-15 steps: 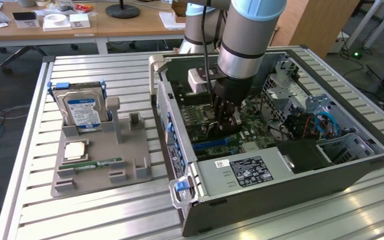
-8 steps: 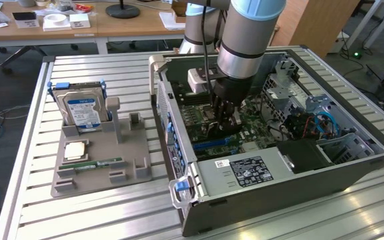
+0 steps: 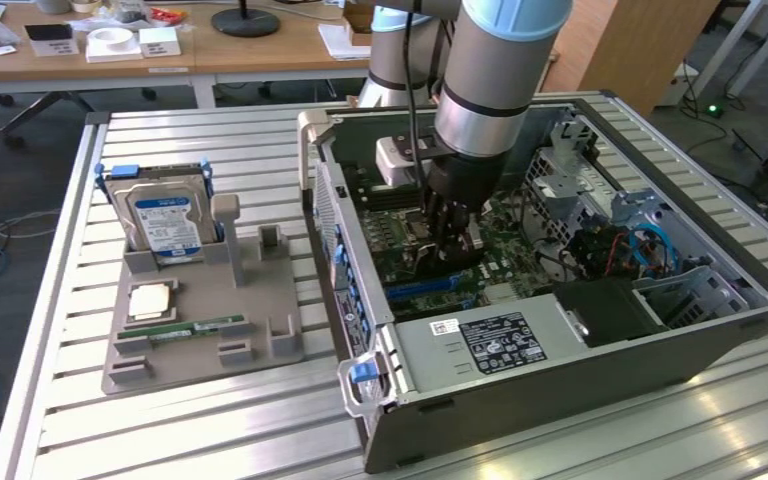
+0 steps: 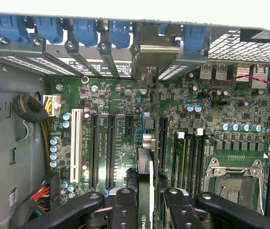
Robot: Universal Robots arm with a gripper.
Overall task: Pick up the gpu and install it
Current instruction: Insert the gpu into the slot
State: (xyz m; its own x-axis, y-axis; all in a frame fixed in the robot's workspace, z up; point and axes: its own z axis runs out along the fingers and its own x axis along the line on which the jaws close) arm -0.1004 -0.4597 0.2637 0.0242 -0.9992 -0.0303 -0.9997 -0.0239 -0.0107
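My gripper (image 3: 448,243) reaches down into the open computer case (image 3: 531,385), just above the green motherboard (image 3: 504,262). It is shut on the gpu (image 3: 440,262), a thin dark card held upright. In the wrist view the gpu (image 4: 145,169) shows edge-on between my fingers (image 4: 125,205), with the gripper (image 4: 147,198) closed on it from both sides. The card's far end hangs over the motherboard (image 4: 125,95) between two long black expansion slots (image 4: 162,138), close to the rear bracket openings (image 4: 146,57). I cannot tell whether its edge touches a slot.
On the slatted table at the exterior view's left, a grey holder (image 3: 271,330) carries a silver hard drive with a blue label (image 3: 164,215), a RAM stick (image 3: 197,328) and a CPU (image 3: 151,298). Inside the case are a cable bundle (image 4: 34,114), a white slot (image 4: 76,143) and the CPU socket (image 4: 232,181).
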